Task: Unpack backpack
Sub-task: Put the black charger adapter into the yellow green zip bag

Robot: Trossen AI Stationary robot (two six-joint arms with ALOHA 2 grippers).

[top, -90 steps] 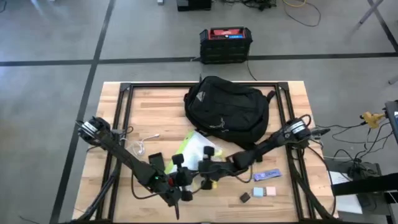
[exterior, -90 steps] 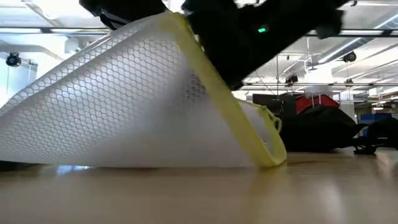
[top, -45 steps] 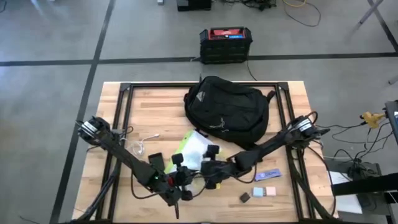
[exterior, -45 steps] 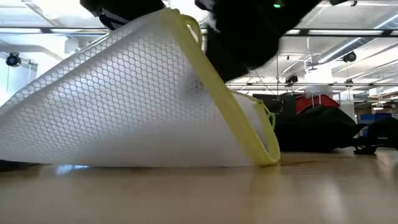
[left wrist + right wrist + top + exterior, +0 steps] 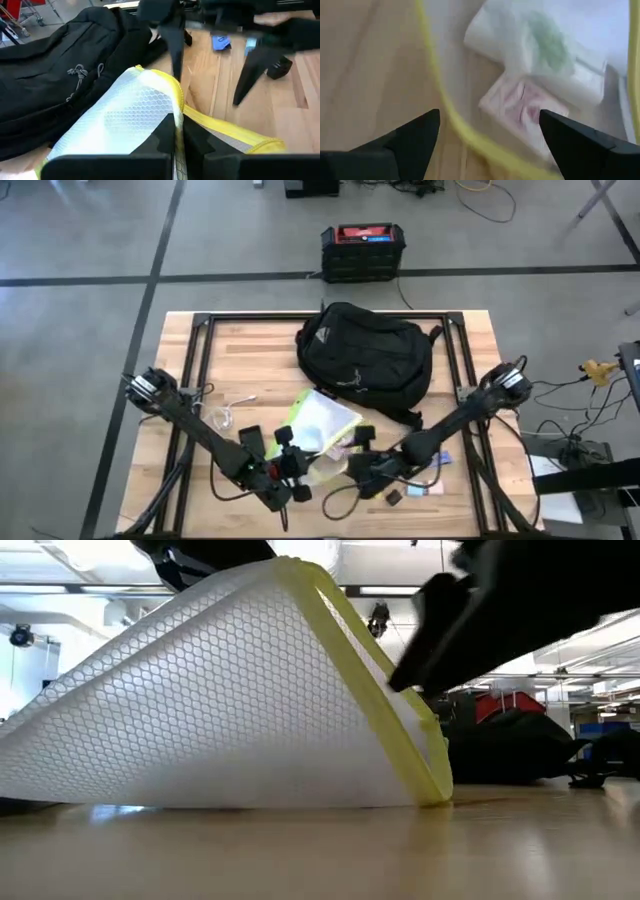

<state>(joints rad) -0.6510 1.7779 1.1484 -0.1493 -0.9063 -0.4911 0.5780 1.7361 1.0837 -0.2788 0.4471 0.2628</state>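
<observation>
Holding up the white honeycomb-mesh pouch with yellow trim (image 5: 131,111), just beside the large black fabric backpack (image 5: 365,358).
My left gripper (image 5: 178,134) pinches its edge; right gripper (image 5: 490,132) gapes at its mouth, contents may spill out.

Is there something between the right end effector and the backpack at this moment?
Yes. The mesh pouch with yellow trim, held by the shut left end effector, lies between the open right end effector and the backpack. The right end effector points down at the pouch's near end, not at the backpack.
</observation>
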